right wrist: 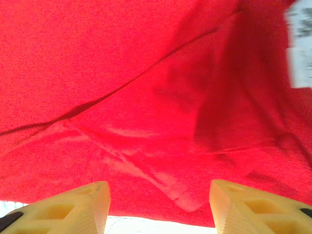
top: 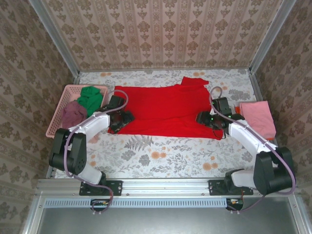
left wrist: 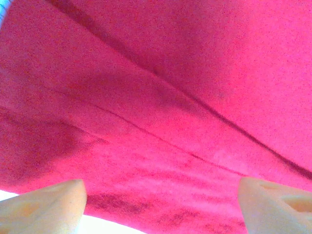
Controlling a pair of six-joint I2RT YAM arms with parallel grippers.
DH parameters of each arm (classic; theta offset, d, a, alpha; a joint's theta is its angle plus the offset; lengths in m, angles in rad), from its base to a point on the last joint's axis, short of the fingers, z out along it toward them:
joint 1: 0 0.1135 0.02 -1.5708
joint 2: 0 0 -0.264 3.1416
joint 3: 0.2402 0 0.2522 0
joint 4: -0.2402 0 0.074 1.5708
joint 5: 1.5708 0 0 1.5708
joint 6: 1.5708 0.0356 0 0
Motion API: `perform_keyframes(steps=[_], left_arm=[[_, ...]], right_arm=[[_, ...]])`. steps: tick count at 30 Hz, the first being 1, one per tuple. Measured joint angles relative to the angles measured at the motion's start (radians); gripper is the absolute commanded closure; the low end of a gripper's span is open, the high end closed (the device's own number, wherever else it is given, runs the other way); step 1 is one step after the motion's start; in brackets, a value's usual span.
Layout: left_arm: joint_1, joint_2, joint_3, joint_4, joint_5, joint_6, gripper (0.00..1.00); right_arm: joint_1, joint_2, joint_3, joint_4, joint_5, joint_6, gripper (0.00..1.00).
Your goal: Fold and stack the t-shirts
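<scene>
A large bright red t-shirt (top: 165,109) lies spread flat across the middle of the table. My left gripper (top: 124,119) sits low at the shirt's left edge. In the left wrist view it (left wrist: 163,204) is open, its fingers (left wrist: 48,204) wide apart and the red cloth (left wrist: 161,122) lying between and beyond them. My right gripper (top: 201,118) sits at the shirt's right edge. It (right wrist: 160,207) is open too, with the hem of the red cloth (right wrist: 146,97) lying between its fingertips. A folded pink t-shirt (top: 257,117) rests at the right.
A pink lattice basket (top: 68,90) stands at the left of the table, holding a green t-shirt (top: 91,99) and a dusky maroon one (top: 73,114). Patterned walls and metal posts close in the table. Bare floral tabletop (top: 161,153) lies in front of the red shirt.
</scene>
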Motion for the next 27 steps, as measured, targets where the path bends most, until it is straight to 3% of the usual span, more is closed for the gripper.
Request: perform_keyframes(steps=[8,15,27], left_arm=[[0.051,-0.002,0.008,-0.02,-0.049,-0.066,0.24],[0.076,-0.052,-0.032,-0.019,-0.043,-0.095,0.24],[0.101,-0.064,-0.076,-0.007,0.0,-0.137,0.25]], right_arm=[[0.216,0.278,0.209,0.006,-0.075,-0.077,0.45],[0.447,0.46,0.365,0.035,-0.003,-0.255,0.45],[0.51,0.697,0.533,0.103,0.252,-0.659,0.5]])
